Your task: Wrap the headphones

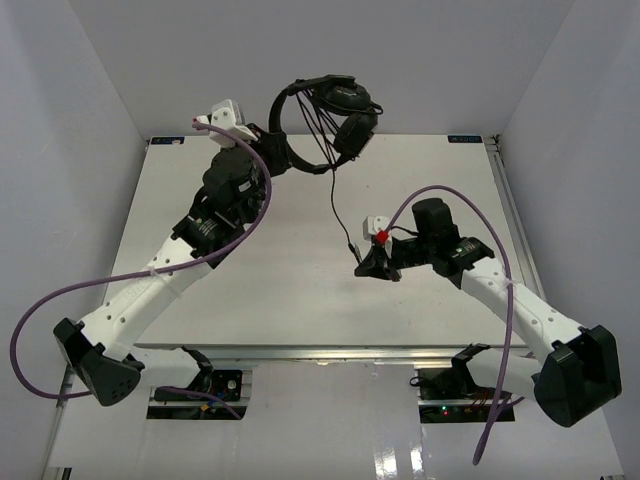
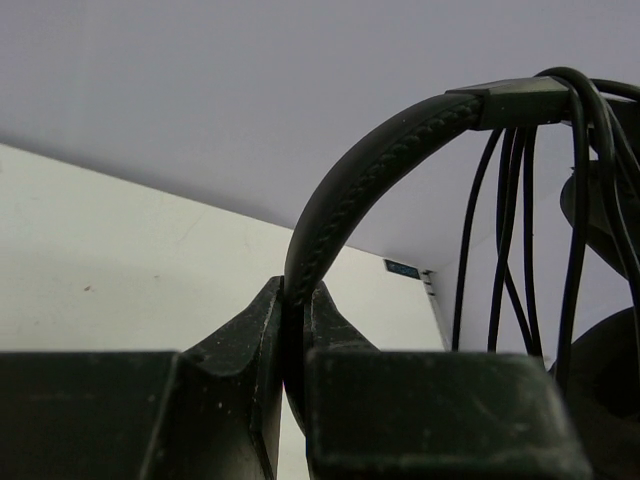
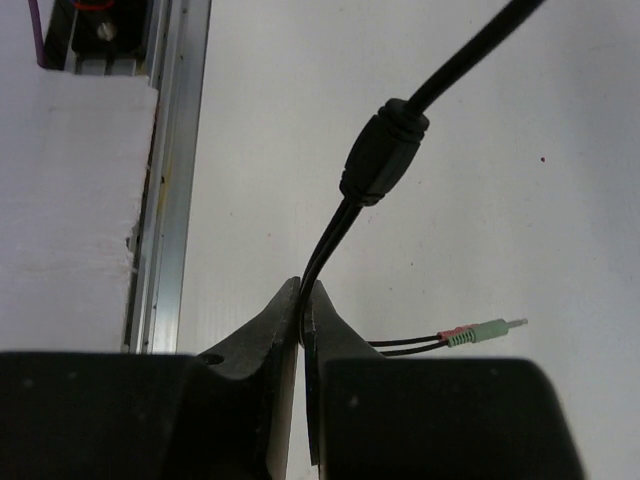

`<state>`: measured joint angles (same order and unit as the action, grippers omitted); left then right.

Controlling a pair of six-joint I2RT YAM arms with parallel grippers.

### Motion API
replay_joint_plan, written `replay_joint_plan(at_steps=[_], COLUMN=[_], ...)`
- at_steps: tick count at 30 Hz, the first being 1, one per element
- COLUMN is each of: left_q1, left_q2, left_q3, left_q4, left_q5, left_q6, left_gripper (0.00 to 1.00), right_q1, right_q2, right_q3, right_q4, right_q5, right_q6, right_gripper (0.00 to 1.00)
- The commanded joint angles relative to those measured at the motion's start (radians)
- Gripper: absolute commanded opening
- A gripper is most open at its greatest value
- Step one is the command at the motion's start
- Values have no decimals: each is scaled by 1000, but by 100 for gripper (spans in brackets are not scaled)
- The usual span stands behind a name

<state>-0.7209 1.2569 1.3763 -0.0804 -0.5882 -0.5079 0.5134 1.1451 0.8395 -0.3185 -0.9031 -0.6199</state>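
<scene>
The black headphones point(image 1: 335, 115) hang in the air at the back of the table, with several turns of their thin cable wound round the headband. My left gripper point(image 1: 272, 142) is shut on the headband point(image 2: 350, 190); wound cable strands point(image 2: 510, 230) hang beside it. The free cable point(image 1: 338, 205) runs down to my right gripper point(image 1: 366, 262), which is shut on it just below the Y-splitter point(image 3: 383, 150). The two plug ends point(image 3: 480, 332), pink and green, stick out past the right fingers.
The white table point(image 1: 280, 290) lies under both arms. Purple robot-arm cables point(image 1: 120, 280) loop beside each arm. An aluminium rail point(image 3: 165, 170) runs along the table edge in the right wrist view. White walls enclose the back and sides.
</scene>
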Motion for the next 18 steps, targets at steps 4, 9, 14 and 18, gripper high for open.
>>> replay_joint_plan(at_steps=[4,9,14,18], left_q1=[132,135,136,136], left_q2=[76,171,257,291], left_q3=[-18,8,-21,-78], left_q4=[-21,-52,-80,-81], left_q5=[79,98,119,147], left_q6=[-79,-25,19,19], left_gripper=[0,0,0,0], right_q1=[75,102,101,100], right_q2=[-18,-2,4,5], right_q3=[100,214,299,343], right_q4=[-283,-356,-377,-342], right_q5=[313,468,586,679], right_q6=[-233,-286,-333,-339], right_gripper=[8,8,8,8])
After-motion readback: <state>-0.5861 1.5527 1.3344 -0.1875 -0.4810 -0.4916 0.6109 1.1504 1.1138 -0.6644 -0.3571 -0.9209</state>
